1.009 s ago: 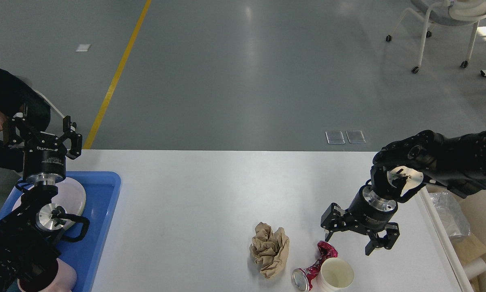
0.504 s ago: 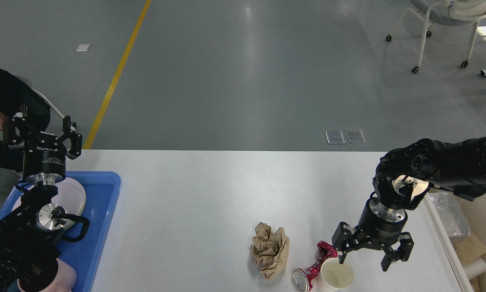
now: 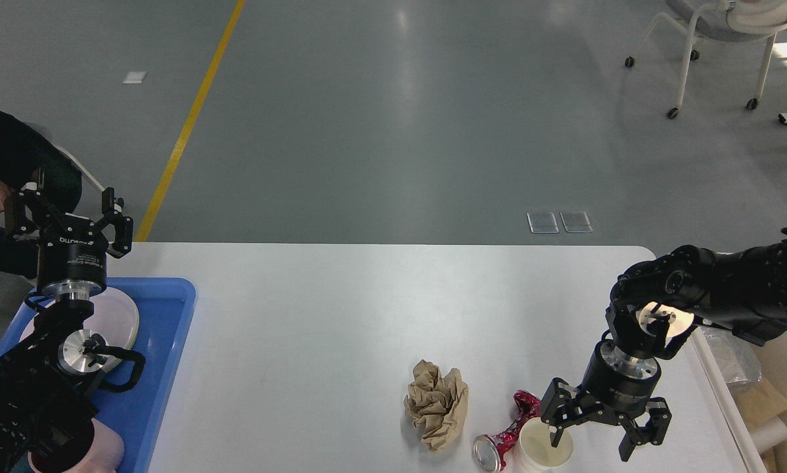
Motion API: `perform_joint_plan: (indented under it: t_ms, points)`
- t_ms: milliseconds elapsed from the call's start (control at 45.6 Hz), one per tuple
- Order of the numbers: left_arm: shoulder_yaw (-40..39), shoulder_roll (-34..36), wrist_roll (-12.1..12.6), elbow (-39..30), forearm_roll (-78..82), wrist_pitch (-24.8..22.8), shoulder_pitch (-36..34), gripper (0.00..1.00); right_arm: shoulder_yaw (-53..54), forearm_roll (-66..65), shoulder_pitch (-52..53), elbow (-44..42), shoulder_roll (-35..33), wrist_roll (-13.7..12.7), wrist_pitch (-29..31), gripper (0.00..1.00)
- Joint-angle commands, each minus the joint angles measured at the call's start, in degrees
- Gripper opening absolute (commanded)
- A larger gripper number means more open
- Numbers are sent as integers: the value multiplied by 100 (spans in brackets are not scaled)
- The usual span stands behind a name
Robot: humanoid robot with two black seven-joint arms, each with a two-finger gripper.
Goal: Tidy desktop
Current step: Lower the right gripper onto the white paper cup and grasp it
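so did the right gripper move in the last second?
Yes. The right gripper came toward the near table edge and slightly right, from beside the crushed can to over the paper cup, one finger inside its rim.

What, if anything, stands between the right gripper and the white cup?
Nothing visible. The right gripper is open at the white cup, one of its fingers over the cup's mouth; the crushed red can lies on the cup's left side.

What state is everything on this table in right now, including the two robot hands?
Crumpled brown paper ball: scrunched, lying on the white desktop.
Crushed red metal can: dented, lying on its side against the cup.
White paper cup: upright, empty.
White round plate: flat in the blue plastic tray.
Right gripper: open, one of its fingers inside the cup.
Left gripper: open, empty.
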Motion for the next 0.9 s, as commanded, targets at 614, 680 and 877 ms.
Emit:
perform_joint_plan:
  t_ms: [614, 680, 877]
  points:
    - [0, 0, -2, 0, 0, 0, 0, 97, -51, 21, -313, 47, -84, -10, -1078, 54]
    - [0, 0, 7, 0, 0, 0, 0, 97, -59, 30, -339, 56, -84, -2, -1087, 23]
    - [0, 0, 7, 0, 0, 0, 0, 97, -86, 39, -383, 82, -137, -2, -1087, 0]
